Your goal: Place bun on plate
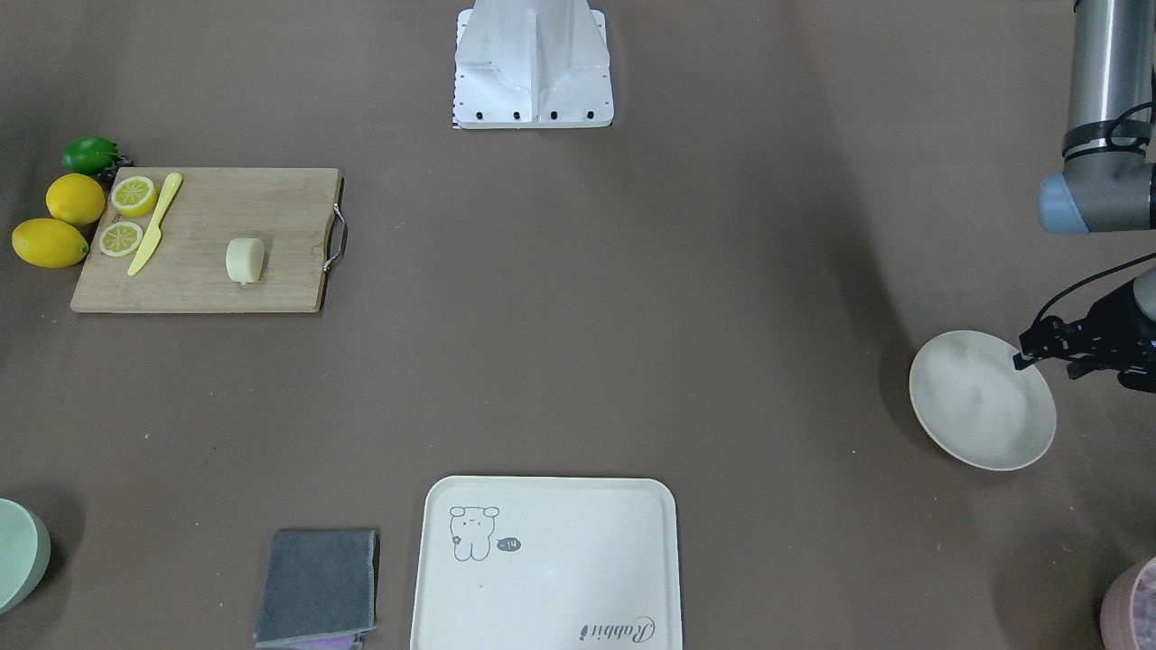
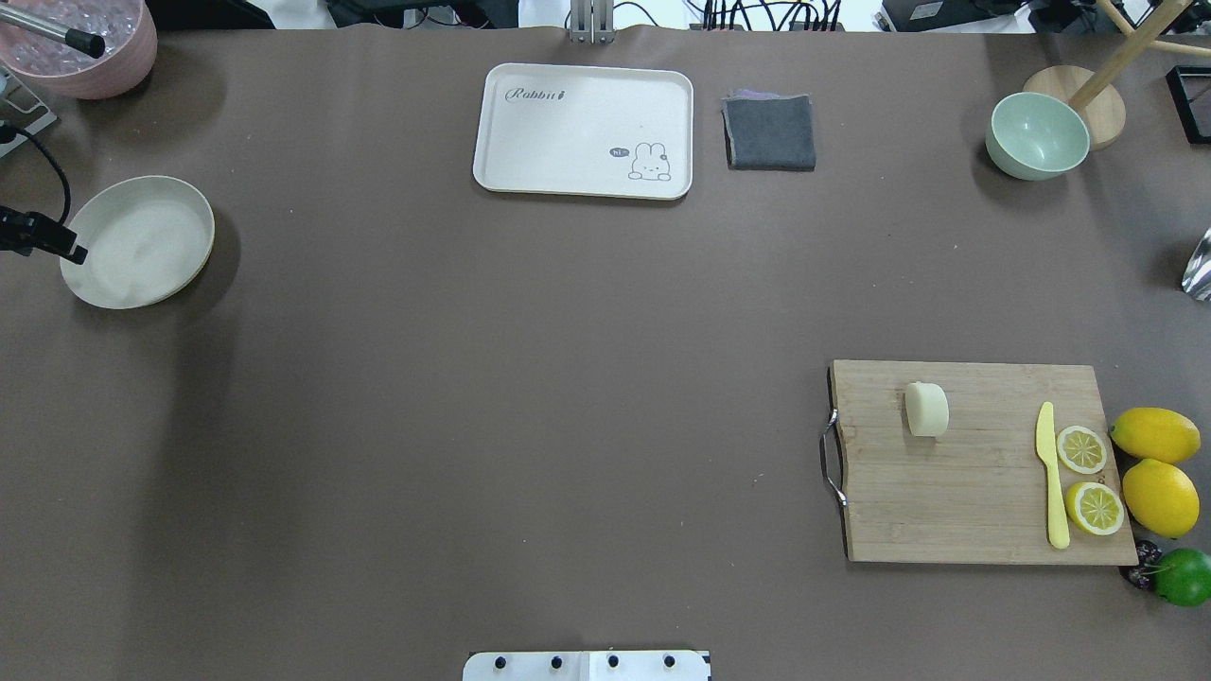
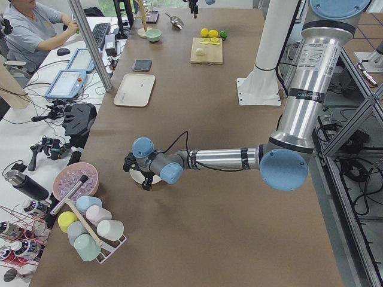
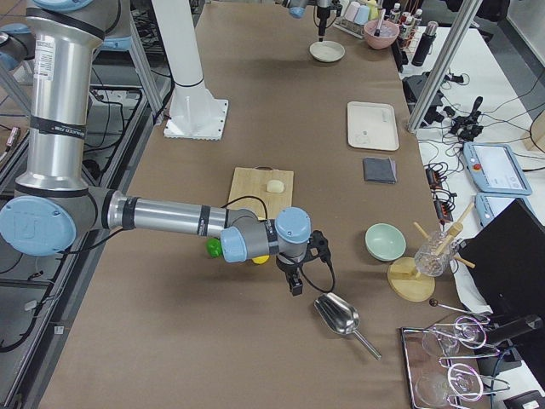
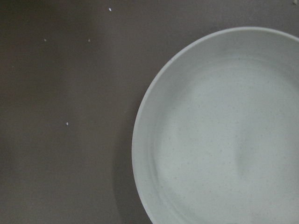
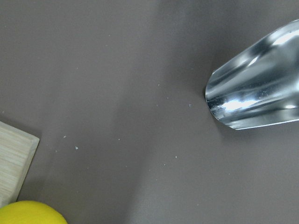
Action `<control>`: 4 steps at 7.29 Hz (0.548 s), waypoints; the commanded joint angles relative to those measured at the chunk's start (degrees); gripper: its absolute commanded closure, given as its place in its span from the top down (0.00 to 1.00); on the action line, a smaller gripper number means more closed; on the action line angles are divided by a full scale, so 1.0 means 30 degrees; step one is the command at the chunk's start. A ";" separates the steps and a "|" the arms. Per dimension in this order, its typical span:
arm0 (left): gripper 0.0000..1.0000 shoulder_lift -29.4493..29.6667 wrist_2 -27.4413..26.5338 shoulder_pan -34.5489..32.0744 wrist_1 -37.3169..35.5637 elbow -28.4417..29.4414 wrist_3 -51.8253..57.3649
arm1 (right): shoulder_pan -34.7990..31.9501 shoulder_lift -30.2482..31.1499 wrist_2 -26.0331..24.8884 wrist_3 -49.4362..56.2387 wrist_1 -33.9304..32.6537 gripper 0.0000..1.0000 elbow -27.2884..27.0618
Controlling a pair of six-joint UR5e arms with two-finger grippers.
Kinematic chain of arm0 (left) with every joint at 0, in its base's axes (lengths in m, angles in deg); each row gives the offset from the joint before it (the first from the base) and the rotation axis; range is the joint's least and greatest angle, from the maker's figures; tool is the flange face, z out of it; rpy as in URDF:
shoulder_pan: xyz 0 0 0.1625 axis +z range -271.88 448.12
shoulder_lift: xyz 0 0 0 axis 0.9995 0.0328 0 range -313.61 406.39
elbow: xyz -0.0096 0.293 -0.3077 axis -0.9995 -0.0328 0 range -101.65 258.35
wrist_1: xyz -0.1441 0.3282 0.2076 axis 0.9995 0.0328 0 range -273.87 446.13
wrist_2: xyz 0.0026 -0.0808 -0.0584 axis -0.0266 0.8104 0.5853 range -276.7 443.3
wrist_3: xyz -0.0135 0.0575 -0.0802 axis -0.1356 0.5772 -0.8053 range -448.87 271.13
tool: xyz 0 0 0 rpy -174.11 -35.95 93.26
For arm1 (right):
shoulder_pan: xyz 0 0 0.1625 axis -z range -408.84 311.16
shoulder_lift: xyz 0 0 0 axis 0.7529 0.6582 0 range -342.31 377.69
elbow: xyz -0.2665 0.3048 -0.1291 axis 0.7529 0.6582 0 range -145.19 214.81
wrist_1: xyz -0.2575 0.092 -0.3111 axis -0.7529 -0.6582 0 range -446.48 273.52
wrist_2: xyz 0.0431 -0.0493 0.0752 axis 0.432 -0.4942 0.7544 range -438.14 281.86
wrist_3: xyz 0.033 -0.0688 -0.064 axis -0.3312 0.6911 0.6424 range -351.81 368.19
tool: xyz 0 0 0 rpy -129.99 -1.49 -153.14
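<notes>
The bun [image 1: 245, 260] [image 2: 926, 410] is a pale cream roll lying on the wooden cutting board [image 2: 984, 492], far over on the robot's right side. The plate [image 1: 982, 399] [image 2: 138, 241] is round and off-white, and sits with nothing in it at the far left of the table. It fills the right part of the left wrist view [image 5: 224, 130]. My left gripper [image 1: 1020, 354] [image 2: 78, 253] hangs over the plate's outer rim, mostly open and closing. My right gripper [image 4: 295, 285] shows only in the exterior left and right views, beyond the board's lemon end, open.
A yellow knife [image 2: 1052, 478], two lemon slices [image 2: 1081, 449], two lemons [image 2: 1156, 435] and a lime [image 2: 1184, 575] sit at the board's far end. A metal scoop [image 6: 257, 91] lies near my right gripper; a mint bowl [image 2: 1037, 137], grey cloth [image 2: 770, 132], bear tray [image 2: 584, 130] and pink bowl [image 2: 80, 43] line the far edge.
</notes>
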 commanded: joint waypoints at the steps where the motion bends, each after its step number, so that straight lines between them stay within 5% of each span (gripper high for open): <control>1: 0.77 0.0322 -0.0017 0.0011 -0.0023 0.0530 -0.0034 | 0.0002 0.0010 0.0000 -0.0622 0.0022 1.00 -0.0030; 4: 0.60 0.0879 -0.0017 0.0040 -0.0023 0.1059 -0.0822 | 0.0061 0.0040 0.0000 -0.0595 -0.0007 1.00 -0.0089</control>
